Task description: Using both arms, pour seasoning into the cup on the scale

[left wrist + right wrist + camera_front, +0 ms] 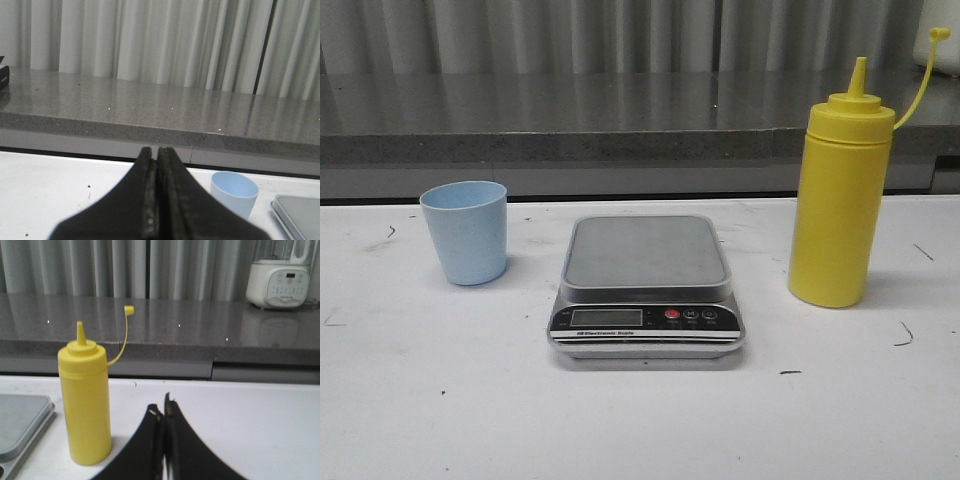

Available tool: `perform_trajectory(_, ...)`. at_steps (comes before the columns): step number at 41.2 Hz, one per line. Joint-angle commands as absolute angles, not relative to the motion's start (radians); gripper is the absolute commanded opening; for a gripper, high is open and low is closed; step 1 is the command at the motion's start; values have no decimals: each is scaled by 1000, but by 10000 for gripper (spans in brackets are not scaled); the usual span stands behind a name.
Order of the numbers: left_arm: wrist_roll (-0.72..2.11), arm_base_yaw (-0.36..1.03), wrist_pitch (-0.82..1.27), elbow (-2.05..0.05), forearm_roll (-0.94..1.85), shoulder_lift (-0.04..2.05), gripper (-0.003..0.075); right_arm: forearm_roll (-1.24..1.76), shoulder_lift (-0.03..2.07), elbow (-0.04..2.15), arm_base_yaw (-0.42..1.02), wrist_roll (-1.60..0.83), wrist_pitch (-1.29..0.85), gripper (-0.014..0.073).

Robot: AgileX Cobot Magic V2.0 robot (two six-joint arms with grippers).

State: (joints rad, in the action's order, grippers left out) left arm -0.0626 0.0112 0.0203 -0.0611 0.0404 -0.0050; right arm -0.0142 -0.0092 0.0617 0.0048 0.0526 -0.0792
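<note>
Seasoning bottle [840,195] looked smooth yellow plastic, faint sheen. Cup [466,232] matt light-blue plastic, finely speckled. Scale [647,290] had brushed grey metal-looking platform, silver casing, glossy black front panel at 6 o'clock edge. Table [420,400] matt white, scuffed with dark marks. Counter [570,115] at 12 o'clock polished speckled grey stone, reflective. Gripper fingers [170,200] matt black. Blender base [277,282] glossy white plastic.

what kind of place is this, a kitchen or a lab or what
Probably a kitchen-style test bench: a white table set against a grey stone counter, with a kitchen scale on it and a white blender-like appliance on the counter.
</note>
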Motion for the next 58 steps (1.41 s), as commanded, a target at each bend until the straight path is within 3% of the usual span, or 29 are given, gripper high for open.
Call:
perform_trajectory(1, -69, 16, 28, -197, 31, 0, -20, -16, -14, 179, 5, 52, -48, -68)
perform_trajectory(17, -69, 16, 475, -650, -30, 297, -20, -21, 312, 610, 5, 51, -429, -68)
perform_trajectory(22, -69, 16, 499, -663, -30, 353, -20, -43, 432, 669, 5, 51, -568, -68)
perform_trajectory(39, -69, 16, 561, -598, 0, 382, -20, -45, 653, 667, 5, 50, -660, -58)
perform_trajectory(45, -69, 16, 632, -598, -14, 389, -15, -45, 678, 667, 5, 32, -663, 110)
perform_trajectory(48, -69, 16, 655, -598, -19, 409, 32, -45, 679, 667, 5, 32, -663, 264)
perform_trajectory(51, -67, 16, 668, -601, -27, 440, 122, -45, 679, 667, 5, 32, -663, 410)
perform_trajectory(53, -67, 16, 671, -606, -27, 463, 222, -45, 679, 667, 5, 32, -665, 500)
perform_trajectory(58, -67, 36, 674, -631, -27, 529, 433, -45, 679, 667, 5, 32, -668, 562)
